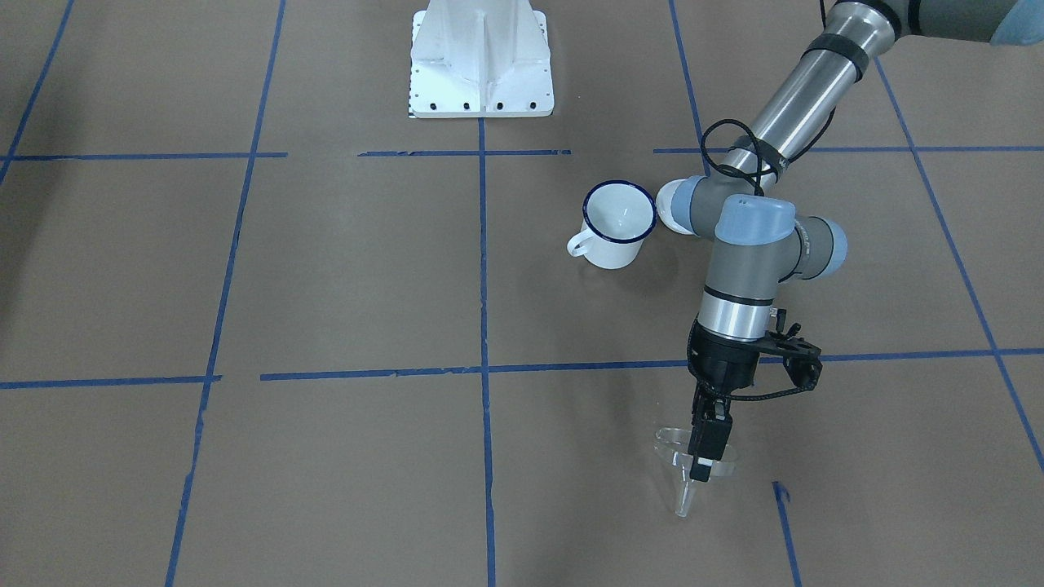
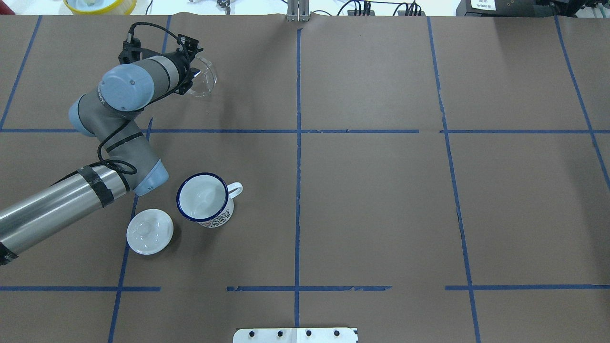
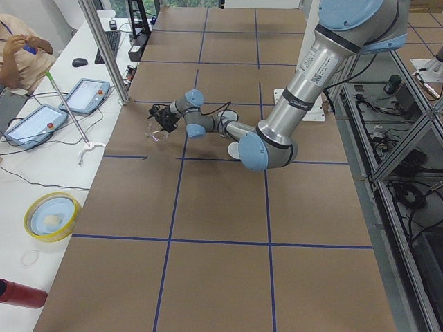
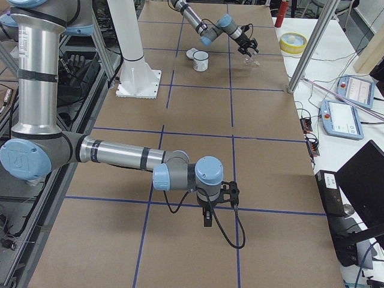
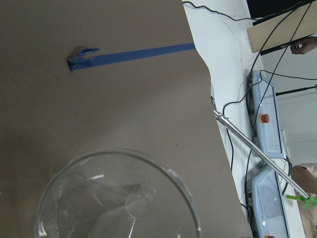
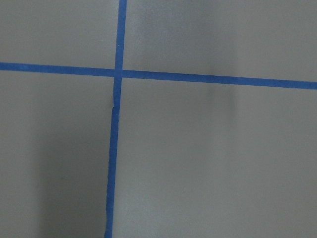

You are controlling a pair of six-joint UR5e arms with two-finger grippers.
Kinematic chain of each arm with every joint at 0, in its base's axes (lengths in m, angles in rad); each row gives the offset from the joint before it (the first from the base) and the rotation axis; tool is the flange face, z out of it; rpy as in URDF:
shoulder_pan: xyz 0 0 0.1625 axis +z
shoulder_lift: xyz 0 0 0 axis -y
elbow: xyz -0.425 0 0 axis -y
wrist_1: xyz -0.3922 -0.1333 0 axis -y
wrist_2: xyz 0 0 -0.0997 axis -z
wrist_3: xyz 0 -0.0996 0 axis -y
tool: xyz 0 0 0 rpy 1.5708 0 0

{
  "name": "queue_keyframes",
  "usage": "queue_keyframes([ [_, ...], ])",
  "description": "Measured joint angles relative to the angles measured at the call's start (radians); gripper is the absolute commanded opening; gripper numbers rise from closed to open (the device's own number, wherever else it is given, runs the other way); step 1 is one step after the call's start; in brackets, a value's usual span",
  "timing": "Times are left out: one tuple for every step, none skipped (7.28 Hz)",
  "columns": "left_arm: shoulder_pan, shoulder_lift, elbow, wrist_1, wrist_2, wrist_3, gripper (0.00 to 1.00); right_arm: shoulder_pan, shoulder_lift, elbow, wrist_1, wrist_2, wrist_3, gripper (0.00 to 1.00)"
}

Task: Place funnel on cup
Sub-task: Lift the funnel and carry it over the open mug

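Left arm reaches out to the far edge of the surface (image 2: 381,214), on the robot's left side; left gripper (image 1: 700,469) is still open, closing on the rim of the funnel (image 1: 681,456), one finger inside the rim, one outside.

Funnel is clear and tilted; wide rim up toward the gripper, short spout pointing down and away from the robot's base; cannot tell whether the spout tip touches the surface. The left wrist view looks down into the funnel mouth (image 5: 119,198); brown paper and a short end of blue tape (image 5: 124,54) lie beyond it.

Cup (image 2: 205,200) stands upright on the surface, nearer the robot and well apart from the funnel; white with a dark blue rim; handle turned toward the robot's right; left arm's elbow joint hangs just beside it.

Lid (image 2: 149,231), round and white, lies flat on the surface just to the left of the cup, close but not touching.

Right arm is low over the near right part of the surface, far from cup and funnel; right gripper (image 4: 207,219) points down over a crossing of tape lines; it shows only small in the side view, so cannot tell whether its fingers are apart or together; its wrist view shows surface and tape only.
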Motion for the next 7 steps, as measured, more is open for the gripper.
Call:
queue_keyframes([
  [-0.007,-0.001,0.003,-0.005,0.000,0.002,0.00,0.000,0.000,0.000,0.000,0.000,0.000,1.00],
  [-0.012,-0.001,0.003,-0.006,0.000,0.010,0.00,0.000,0.000,0.000,0.000,0.000,0.000,1.00],
  [-0.016,-0.001,-0.003,-0.007,-0.001,0.024,0.00,0.000,0.000,0.000,0.000,0.000,0.000,1.00],
  [-0.029,-0.001,-0.033,-0.005,-0.007,0.046,0.00,0.000,0.000,0.000,0.000,0.000,0.000,1.00],
  [-0.048,0.000,-0.096,0.012,-0.037,0.069,0.00,0.000,0.000,0.000,0.000,0.000,0.000,1.00],
  [-0.064,0.003,-0.182,0.070,-0.092,0.090,0.00,0.000,0.000,0.000,0.000,0.000,0.000,1.00],
  [-0.073,0.006,-0.288,0.169,-0.148,0.107,0.00,0.000,0.000,0.000,0.000,0.000,0.000,1.00],
])
